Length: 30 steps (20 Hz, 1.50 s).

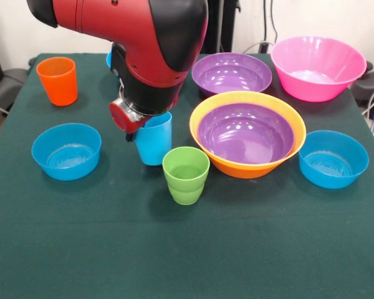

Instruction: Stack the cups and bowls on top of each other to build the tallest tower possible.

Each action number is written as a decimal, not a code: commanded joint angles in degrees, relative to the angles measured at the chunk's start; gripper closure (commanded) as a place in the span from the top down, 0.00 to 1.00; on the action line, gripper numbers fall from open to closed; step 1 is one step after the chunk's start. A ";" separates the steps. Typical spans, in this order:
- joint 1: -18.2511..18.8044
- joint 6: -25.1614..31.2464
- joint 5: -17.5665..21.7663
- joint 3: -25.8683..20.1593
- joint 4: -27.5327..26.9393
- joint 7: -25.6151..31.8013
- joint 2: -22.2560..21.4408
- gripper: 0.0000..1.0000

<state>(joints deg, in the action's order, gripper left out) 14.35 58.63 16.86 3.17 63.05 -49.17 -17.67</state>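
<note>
The light blue cup (156,142) stands upright near the table's middle. My gripper (137,123) is down at its rim, mostly hidden by the red and black wrist, and is closed on the rim. The green ridged cup (186,175) stands just in front of it. The orange cup (57,81) stands at the back left. A purple bowl (246,134) sits nested inside the orange-yellow bowl (237,167). A second purple bowl (232,73) and the pink bowl (316,67) stand behind them. One blue bowl (67,151) is at the left and one (333,159) at the right.
A sliver of a third blue bowl (108,58) shows behind the arm. All of it stands on the dark green table cloth (187,249). Cables and dark gear lie beyond the table's far right edge.
</note>
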 commanded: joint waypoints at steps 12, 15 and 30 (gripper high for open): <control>-1.65 -3.34 -1.18 -2.97 -4.67 -15.02 3.66 0.00; -1.49 -2.18 -1.70 -3.17 -3.83 -15.11 3.19 0.00; -1.99 5.02 -4.88 -2.86 -3.51 -15.49 2.78 0.00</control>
<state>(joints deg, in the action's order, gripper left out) 13.80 58.66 13.81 3.82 60.16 -55.35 -15.17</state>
